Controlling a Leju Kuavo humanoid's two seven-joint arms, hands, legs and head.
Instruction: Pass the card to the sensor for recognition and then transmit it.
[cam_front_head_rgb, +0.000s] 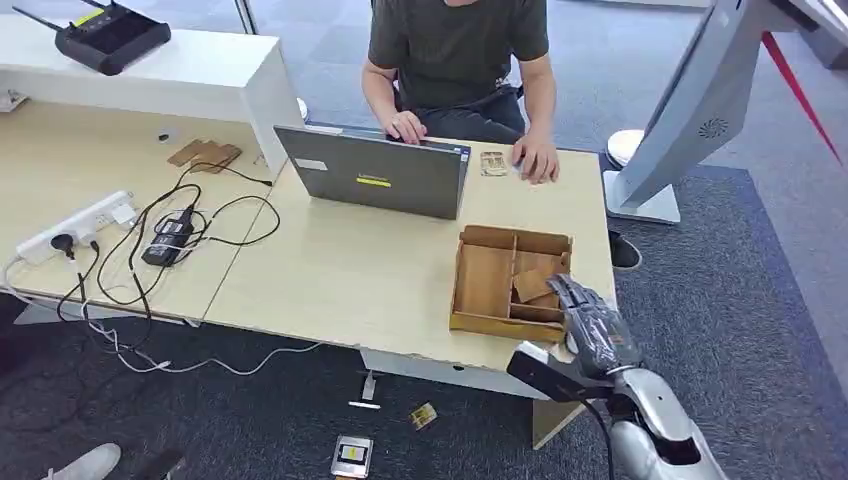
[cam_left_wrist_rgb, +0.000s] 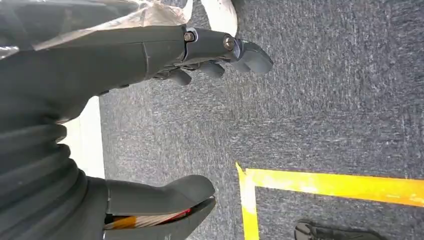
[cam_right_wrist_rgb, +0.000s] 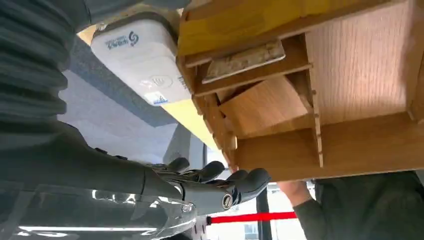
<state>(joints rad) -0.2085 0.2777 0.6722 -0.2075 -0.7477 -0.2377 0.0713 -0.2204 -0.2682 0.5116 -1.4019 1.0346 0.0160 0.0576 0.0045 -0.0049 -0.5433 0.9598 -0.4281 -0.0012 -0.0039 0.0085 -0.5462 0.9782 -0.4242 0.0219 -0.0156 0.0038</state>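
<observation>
The empty, loosely spread right hand (cam_front_head_rgb: 592, 322) is poised at the desk-edge wooden tray (cam_front_head_rgb: 484, 290); a card (cam_right_wrist_rgb: 243, 58) must be pinched next.

Even bright indoor light, soft faint shadows under the desk (cam_front_head_rgb: 380, 270), glare at 6 o'clock in right wrist view, near hand parts blurred.

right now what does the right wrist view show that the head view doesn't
Right wrist view alone: a white sensor box beside the wooden tray, and a card lying in a narrow compartment. Head view alone: the laptop, the power strip with its cables, the router. Both: the right hand, open near the wooden tray, and the seated person.
</observation>
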